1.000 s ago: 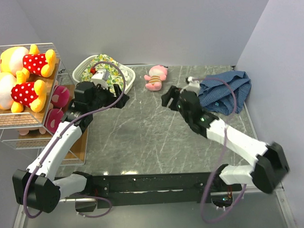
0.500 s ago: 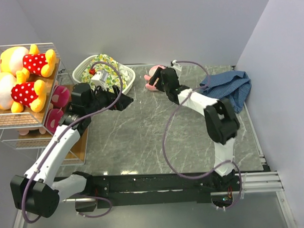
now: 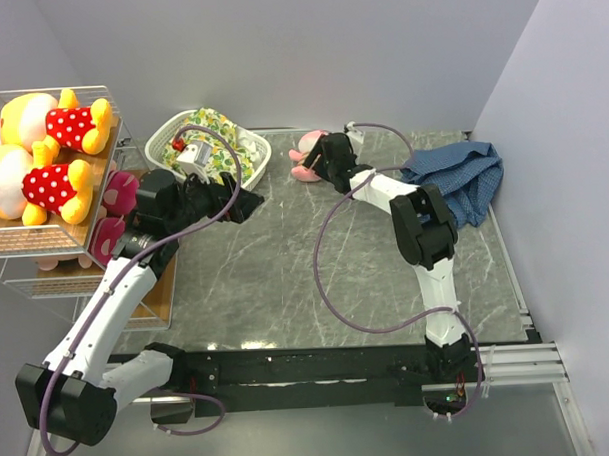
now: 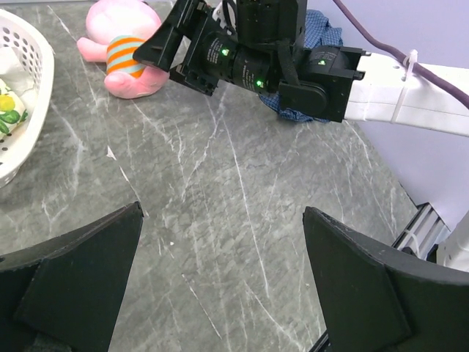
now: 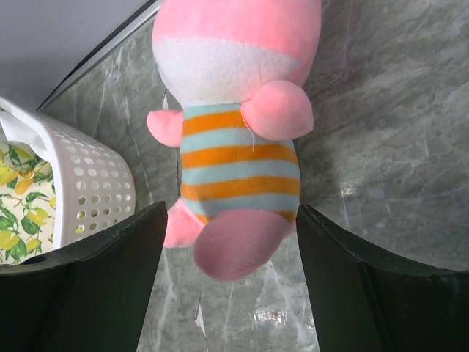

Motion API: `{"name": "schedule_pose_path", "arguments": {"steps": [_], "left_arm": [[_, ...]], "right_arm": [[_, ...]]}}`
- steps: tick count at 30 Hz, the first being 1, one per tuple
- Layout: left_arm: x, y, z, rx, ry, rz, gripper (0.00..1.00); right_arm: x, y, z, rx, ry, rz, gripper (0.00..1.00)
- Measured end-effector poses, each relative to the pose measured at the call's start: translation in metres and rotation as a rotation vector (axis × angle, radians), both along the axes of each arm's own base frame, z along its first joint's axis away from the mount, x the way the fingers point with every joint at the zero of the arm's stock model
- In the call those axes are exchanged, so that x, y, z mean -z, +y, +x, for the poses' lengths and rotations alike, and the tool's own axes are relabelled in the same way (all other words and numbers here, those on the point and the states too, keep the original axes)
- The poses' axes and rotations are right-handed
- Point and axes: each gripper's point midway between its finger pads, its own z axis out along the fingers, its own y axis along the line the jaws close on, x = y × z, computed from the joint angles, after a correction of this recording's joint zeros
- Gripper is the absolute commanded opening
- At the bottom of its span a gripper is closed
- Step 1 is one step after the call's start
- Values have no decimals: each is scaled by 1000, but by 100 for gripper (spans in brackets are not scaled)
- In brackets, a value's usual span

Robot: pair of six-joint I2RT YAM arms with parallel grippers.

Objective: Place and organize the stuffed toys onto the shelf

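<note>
A pink stuffed toy in an orange and blue striped shirt [image 3: 307, 156] lies on the table at the back; it also shows in the right wrist view [image 5: 238, 147] and the left wrist view [image 4: 123, 51]. My right gripper [image 3: 319, 165] is open, its fingers either side of the toy's lower end [image 5: 233, 246], not closed on it. My left gripper [image 3: 246, 202] is open and empty over the bare table [image 4: 220, 220]. Two yellow-orange bears in red dotted shirts [image 3: 36, 122] [image 3: 28, 188] lie on the shelf's top board [image 3: 45, 237]. Pink toys [image 3: 115, 195] sit on the lower tier.
An oval white basket [image 3: 166, 133] with a green-yellow floral cloth [image 3: 217, 146] stands at the back left, next to the pink toy. A blue checked cloth [image 3: 453, 183] lies at the back right. Grey walls close the back and right sides.
My right arm has stretched far back and left, from beside the blue cloth to the pink striped toy. My left gripper has risen a little and turned slightly.
</note>
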Motion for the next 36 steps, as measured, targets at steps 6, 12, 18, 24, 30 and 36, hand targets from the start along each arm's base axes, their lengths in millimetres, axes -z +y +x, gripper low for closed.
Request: {"name": "schedule_pose_path", "arguments": {"steps": [6, 12, 18, 24, 30, 36], "left_arm": [[2, 2, -1, -6, -9, 10, 99], [2, 2, 0, -5, -12, 13, 98], [2, 2, 0, -1, -26, 23, 97], [4, 2, 0, 0, -25, 28, 96], [9, 2, 2, 5, -16, 35, 96], [12, -4, -2, 54, -17, 43, 93]], "right_arm": [[4, 5, -1, -46, 7, 10, 32], [11, 6, -9, -89, -4, 4, 1], [19, -2, -45, -158, 16, -18, 0], [9, -12, -106, -250, 20, -14, 0], [1, -8, -178, -368, 20, -13, 0], [2, 29, -254, -600, 36, 17, 0]]}}
